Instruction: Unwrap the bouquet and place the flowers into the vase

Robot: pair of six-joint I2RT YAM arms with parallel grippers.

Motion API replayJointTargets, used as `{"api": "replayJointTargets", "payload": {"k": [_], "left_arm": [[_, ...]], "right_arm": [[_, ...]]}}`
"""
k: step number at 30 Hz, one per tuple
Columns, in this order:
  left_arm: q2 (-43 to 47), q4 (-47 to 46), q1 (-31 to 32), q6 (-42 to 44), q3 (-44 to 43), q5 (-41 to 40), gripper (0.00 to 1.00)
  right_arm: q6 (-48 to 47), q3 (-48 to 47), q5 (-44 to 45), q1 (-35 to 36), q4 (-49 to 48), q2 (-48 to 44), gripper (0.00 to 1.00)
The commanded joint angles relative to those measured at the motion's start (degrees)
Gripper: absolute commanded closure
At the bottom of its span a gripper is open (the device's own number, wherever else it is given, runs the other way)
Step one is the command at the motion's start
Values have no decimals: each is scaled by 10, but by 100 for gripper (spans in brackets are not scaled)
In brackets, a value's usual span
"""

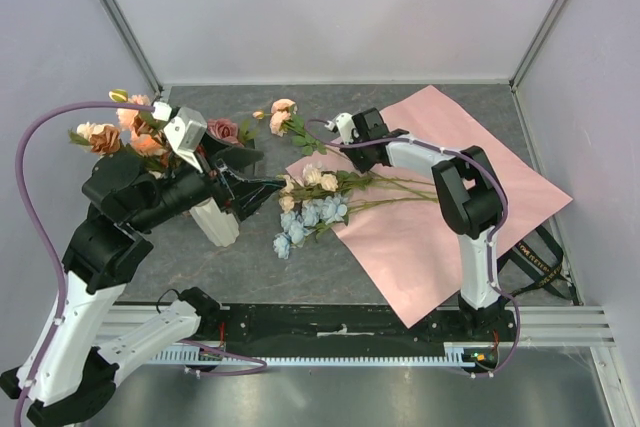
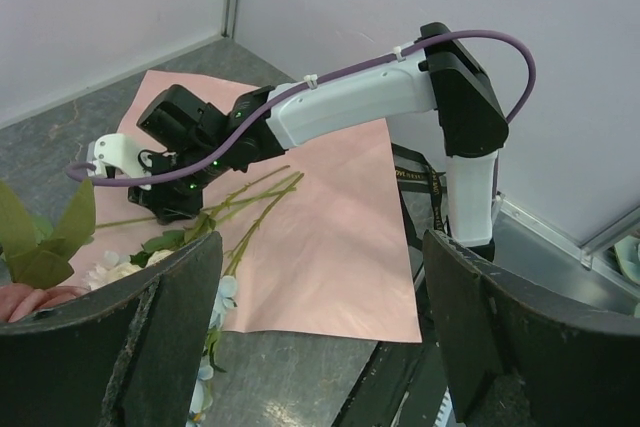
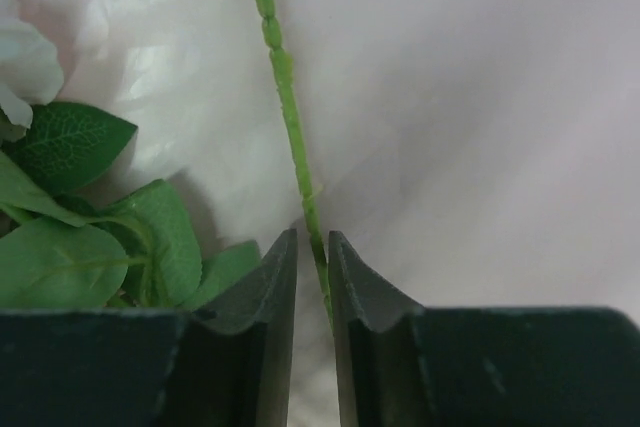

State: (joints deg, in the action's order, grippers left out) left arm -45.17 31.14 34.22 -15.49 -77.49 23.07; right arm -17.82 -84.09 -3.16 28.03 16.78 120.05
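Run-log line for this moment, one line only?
paper spread flat | roses loose across its edge | right gripper astride one stem, grip unclear | left gripper open, empty, by vase

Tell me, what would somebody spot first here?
A big pink paper sheet spreads over the right side, with cream and blue roses lying at its left edge. The right claw straddles one green stem there. Peach roses stand up on the far left.

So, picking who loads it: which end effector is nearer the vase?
Left. The left end effector is beside the vase; the right end effector straddles a stem farther away.
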Motion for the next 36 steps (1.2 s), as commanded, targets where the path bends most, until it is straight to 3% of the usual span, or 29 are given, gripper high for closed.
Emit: {"api": "replayJointTargets", "payload": {"k": [1, 6, 12, 16, 26, 30, 32, 36], "left_arm": [[-9, -11, 0, -22, -19, 15, 13], [-10, -8, 0, -23, -27, 3, 13], [-23, 3, 0, -18, -53, -10, 13], [-33, 4, 0, -18, -66, -25, 12], [-84, -18, 0, -65, -112, -22, 8], [-99, -28, 0, -93, -119, -44, 6], [-106, -36, 0, -102, -121, -68, 6], [-160, -46, 0, -112, -162, -59, 5]], "right_arm": [[-36, -10, 20, 4, -24, 15, 80], [-70, -5, 61, 7, -75, -29, 100], [-81, -3, 76, 7, -161, -104, 100], [-61, 34, 62, 7, -269, -180, 100], [52, 92, 43, 7, -503, -284, 100], [114, 68, -15, 7, -418, -330, 100], [195, 47, -39, 6, -346, -350, 100], [297, 57, -152, 7, -302, -414, 100]]}}
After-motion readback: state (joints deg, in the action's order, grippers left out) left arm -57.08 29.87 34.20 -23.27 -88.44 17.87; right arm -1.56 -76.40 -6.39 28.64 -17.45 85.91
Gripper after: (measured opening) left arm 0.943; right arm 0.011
